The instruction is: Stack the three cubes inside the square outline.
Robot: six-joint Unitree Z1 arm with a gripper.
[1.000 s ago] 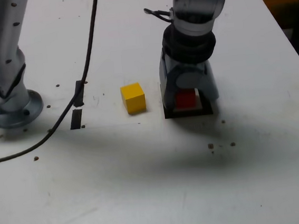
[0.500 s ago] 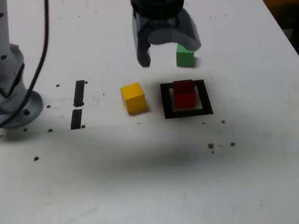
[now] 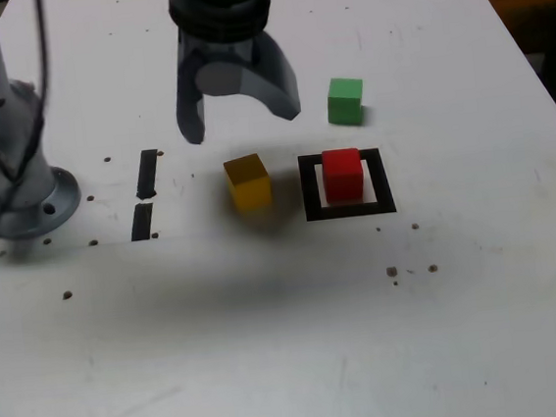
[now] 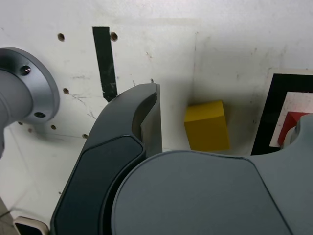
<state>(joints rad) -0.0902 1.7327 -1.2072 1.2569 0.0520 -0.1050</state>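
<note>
**End effector above the yellow cube**

The end effector (image 3: 240, 123) hangs empty with jaws wide apart, just above the yellow cube (image 3: 248, 181). The red cube (image 3: 343, 175) sits inside the square outline (image 3: 349, 209); the green cube (image 3: 345, 100) lies behind it on the tabletop (image 3: 291, 345).

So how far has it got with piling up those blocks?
One down: the red cube sits inside the square outline. The open, empty claw hangs above the yellow cube, probably next. The green cube waits outside too. Nothing is stacked yet.
</note>
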